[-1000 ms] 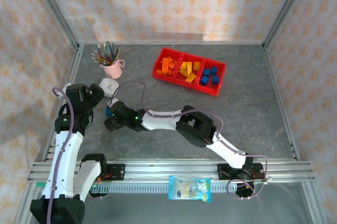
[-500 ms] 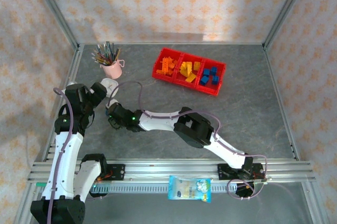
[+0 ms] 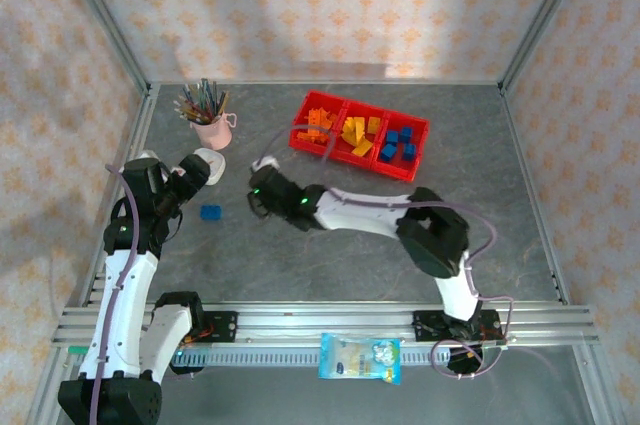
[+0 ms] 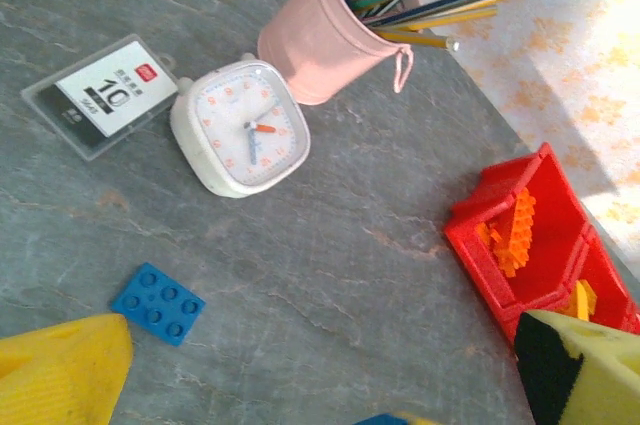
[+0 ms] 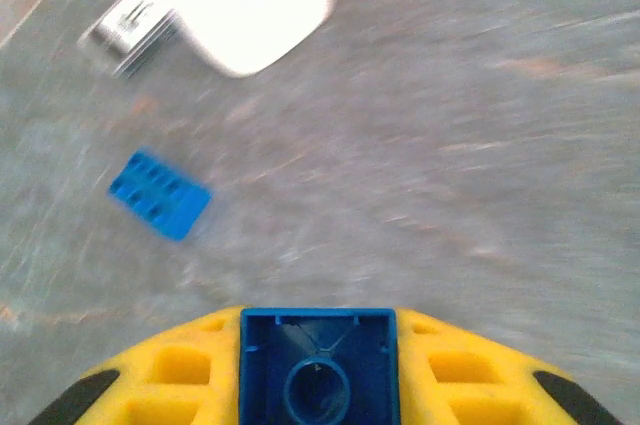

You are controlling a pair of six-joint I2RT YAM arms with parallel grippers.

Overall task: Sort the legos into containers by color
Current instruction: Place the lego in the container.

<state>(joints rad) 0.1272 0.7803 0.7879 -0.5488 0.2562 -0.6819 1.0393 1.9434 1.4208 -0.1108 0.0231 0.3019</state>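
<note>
Holding a blue lego (image 5: pixel 318 365) clenched in our right pincer (image 3: pixel 260 193), just near-left of the red containers (image 3: pixel 398 175), we risk releasing early over the nearest orange bin (image 3: pixel 308 148); blue belongs in the rightmost.

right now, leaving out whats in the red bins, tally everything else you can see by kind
blue flat lego plate, lying loose: 1
blue lego brick, held in the right gripper: 1
pink cup of pencils: 1
white clock: 1
clear card case: 1
blue packet, on the front rail: 1
total: 6
</note>
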